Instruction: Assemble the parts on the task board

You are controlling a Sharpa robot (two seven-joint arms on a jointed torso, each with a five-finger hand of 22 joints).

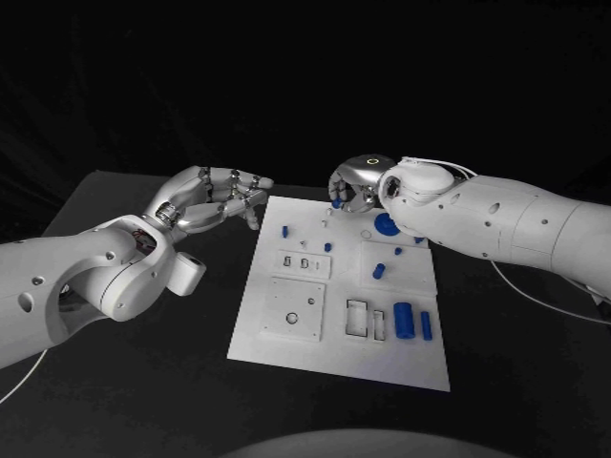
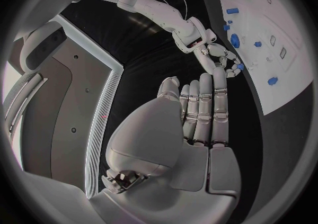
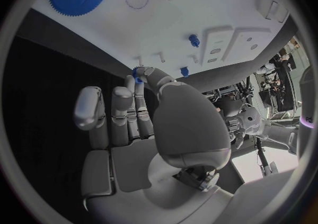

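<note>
**Right hand pinching small blue part at far edge of task board**

Landmark: task board, white plate lying flat mid-desk, long axis running away from the robot.

Left hand: off the board's far-left corner, just beside it, above the black desk. Fingers apart and loosely curved, nothing in them, no contact with board seen. Left wrist view confirms: palm and fingers extended side by side, empty.

On the board, left to right:
- Square recessed plate with round hole, near-left area.
- Small blue peg, far-left area, standing up.
- Two small slotted sockets, just nearer than that peg.
- Small blue peg, centre-far.
- Rectangular frames, near-centre.
- Blue stub, mid-right.
- Large blue gear, far-right, lying flat; toothed rim clear in right wrist view.
- Blue cylinder and slimmer blue bar, near-right, side by side.

Right hand: over the board's far edge, just left of the gear. Thumb and a finger closed on a small blue part; remaining fingers curled more alongside. Part just off the board edge; contact with the board cannot be told.
</note>
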